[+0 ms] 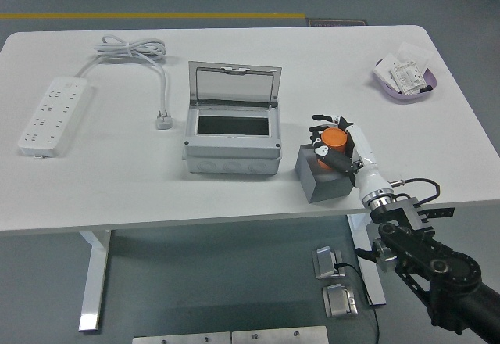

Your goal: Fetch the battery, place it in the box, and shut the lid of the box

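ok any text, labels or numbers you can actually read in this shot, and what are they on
Nothing here can be read.
Packets in the purple tray: dark print shows on the white packets, too small to read.
Power strip: no readable marking.
Grey box, its open lid, the orange battery and the grey block: no visible text.

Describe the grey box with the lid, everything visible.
The box is light grey, plastic-looking and rectangular, standing near the middle of the white table. Its hinged lid, a grey frame around a clear-looking panel, stands open at the far edge, roughly upright. The top face has a dark rectangular opening; what is inside cannot be seen. Small dark screws mark the corners, and round knockout shapes line the front wall. Nothing touches it but the table; the grey block sits apart to its right.
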You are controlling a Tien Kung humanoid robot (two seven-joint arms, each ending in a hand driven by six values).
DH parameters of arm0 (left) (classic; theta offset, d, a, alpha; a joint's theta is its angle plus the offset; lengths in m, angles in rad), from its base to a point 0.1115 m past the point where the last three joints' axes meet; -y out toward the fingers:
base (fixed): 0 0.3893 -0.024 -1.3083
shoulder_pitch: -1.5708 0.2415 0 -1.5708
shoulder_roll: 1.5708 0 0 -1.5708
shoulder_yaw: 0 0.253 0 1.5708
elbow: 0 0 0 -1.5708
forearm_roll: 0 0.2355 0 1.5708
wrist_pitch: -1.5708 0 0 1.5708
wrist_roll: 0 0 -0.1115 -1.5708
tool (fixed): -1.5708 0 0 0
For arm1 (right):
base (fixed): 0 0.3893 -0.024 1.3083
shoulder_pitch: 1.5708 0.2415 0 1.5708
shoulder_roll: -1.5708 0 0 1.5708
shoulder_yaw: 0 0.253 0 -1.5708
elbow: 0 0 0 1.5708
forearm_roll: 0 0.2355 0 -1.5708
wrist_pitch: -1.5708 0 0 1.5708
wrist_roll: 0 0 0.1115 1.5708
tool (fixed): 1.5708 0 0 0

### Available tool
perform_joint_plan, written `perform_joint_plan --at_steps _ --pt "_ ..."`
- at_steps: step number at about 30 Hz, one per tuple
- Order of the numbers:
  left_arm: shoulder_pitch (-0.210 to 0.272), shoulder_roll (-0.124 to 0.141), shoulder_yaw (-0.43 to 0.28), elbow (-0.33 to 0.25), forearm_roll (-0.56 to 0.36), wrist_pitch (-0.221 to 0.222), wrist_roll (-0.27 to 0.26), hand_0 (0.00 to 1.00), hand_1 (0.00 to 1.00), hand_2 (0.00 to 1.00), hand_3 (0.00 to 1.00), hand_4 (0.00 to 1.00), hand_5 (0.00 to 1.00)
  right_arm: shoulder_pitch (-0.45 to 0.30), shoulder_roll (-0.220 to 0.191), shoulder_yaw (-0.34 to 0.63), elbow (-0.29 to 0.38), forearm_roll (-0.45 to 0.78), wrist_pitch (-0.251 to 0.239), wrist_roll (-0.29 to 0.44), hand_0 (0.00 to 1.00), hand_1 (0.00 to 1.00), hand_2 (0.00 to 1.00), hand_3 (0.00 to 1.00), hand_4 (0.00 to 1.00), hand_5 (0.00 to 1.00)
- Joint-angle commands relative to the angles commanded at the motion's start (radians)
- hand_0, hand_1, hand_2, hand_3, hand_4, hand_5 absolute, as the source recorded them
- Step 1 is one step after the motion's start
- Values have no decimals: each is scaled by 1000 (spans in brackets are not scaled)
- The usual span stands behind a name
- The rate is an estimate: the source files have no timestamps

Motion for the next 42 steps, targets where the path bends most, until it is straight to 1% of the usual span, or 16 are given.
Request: perform_joint_plan --at_steps 1,6,7,11,18,24,28,34,38,42 --pt "0 0 2 0 -2 0 -1 631 684 584 579 544 2 0 0 0 0 1 -1 0 255 338 442 546 22 2" --pt "0 1 6 1 -8 0 -3 631 684 584 579 544 2 4 -1 -2 -2 7 -7 0 255 338 442 546 22 2" --pt "0 1 7 1 -8 0 -4 632 686 585 580 546 2 5 -1 -3 -3 9 -8 0 222 300 417 524 2 2" --pt "-1 3 3 1 -2 0 -3 632 686 585 580 546 2 14 -5 -7 -4 11 -15 0 222 300 417 524 2 2" --pt "-3 4 -13 0 21 0 2 632 687 588 581 558 2 57 -21 -28 -4 5 -36 -8 217 292 410 516 2 2" --pt "-3 6 -29 0 43 0 8 632 687 590 582 563 2 147 -42 -98 -2 -50 -68 -57 215 295 404 506 2 2" --pt "-3 7 -43 0 58 -2 14 633 688 591 583 568 2 225 -41 -163 -1 -112 -83 -112 213 300 411 499 2 2" --pt "-3 10 -57 -1 73 -3 21 633 689 592 583 569 2 354 -12 -262 -19 -245 -83 -227 212 301 412 507 2 2" --pt "-4 14 -67 -1 82 -4 25 633 688 592 582 573 2 424 13 -308 -46 -307 -74 -274 208 302 414 507 2 2" --pt "-6 19 -79 -1 94 -3 30 633 688 592 582 573 2 494 50 -362 -87 -353 -58 -321 208 302 414 507 2 2"
